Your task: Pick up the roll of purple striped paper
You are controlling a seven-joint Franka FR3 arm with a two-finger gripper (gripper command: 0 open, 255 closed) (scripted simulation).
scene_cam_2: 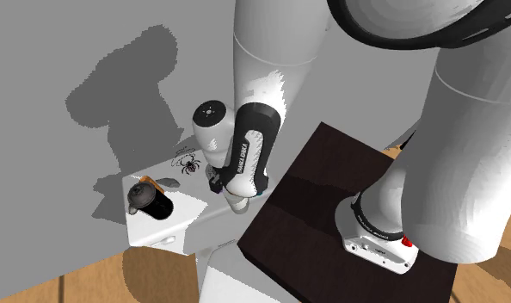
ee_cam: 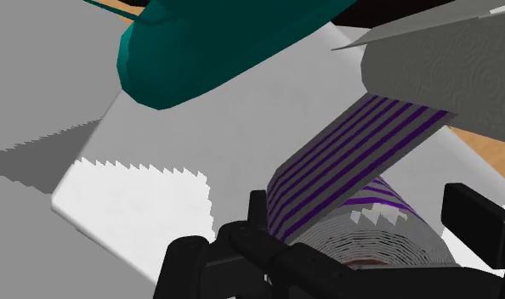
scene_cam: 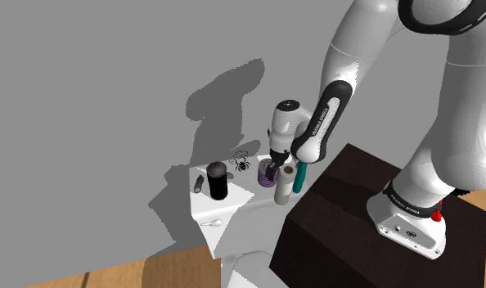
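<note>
Roll: purple striped paper roll (scene_cam: 268,183) stands upright on the white surface (scene_cam: 237,203), just beside a teal bottle (ee_cam: 208,51).
Gripping part: hand (ee_cam: 361,205) directly over the roll, fingers wide apart either side; contact unclear.

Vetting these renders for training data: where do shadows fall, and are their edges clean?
Shoulder view: the arm casts a shadow on the grey wall, its outline stepped. Second exterior view: the same wall shadow, again stepped. Wrist view: a sawtooth shadow edge crosses the white surface and the purple striped roll.
</note>
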